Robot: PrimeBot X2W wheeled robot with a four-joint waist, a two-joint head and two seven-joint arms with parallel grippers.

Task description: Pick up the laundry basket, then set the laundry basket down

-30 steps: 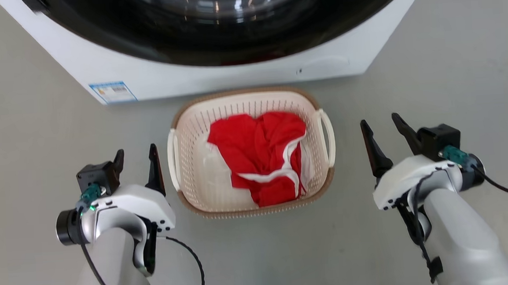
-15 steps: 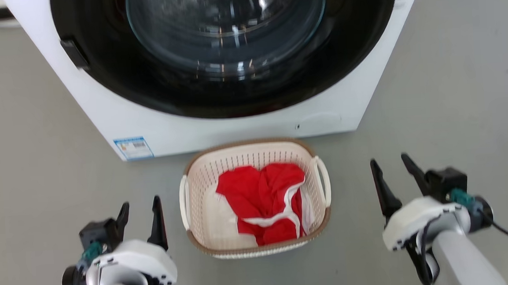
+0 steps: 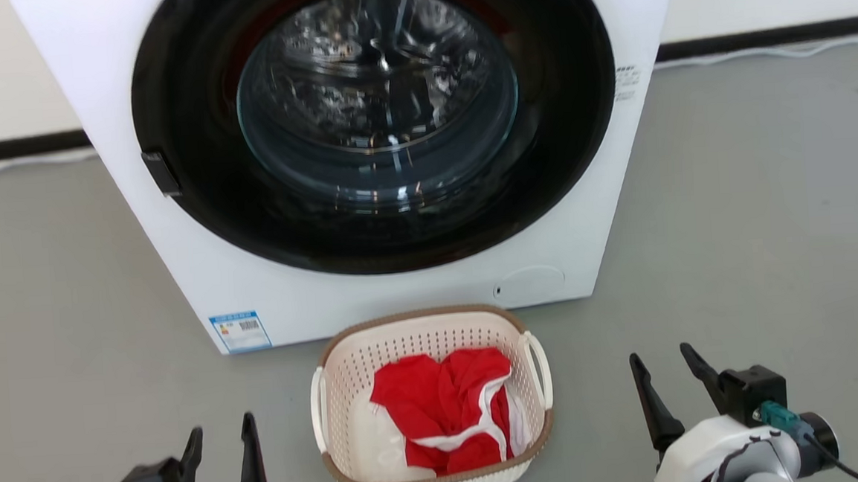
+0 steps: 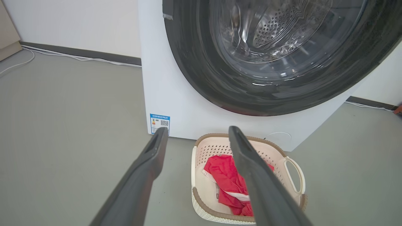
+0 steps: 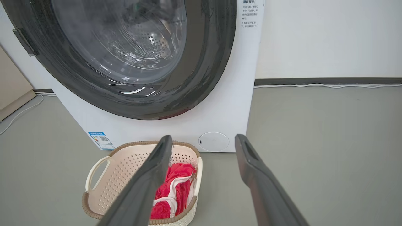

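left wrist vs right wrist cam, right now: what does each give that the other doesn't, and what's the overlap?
Left wrist view: the left gripper, open, and the right loop handle seen face-on. Right wrist view: the right gripper, open, the printed sticker at the upper corner of the washer, and the left loop handle face-on. Shared: the washer, its blue label, and the laundry basket on the floor holding a red garment.

Cream perforated laundry basket (image 3: 349, 395), red cloth (image 3: 439, 404)
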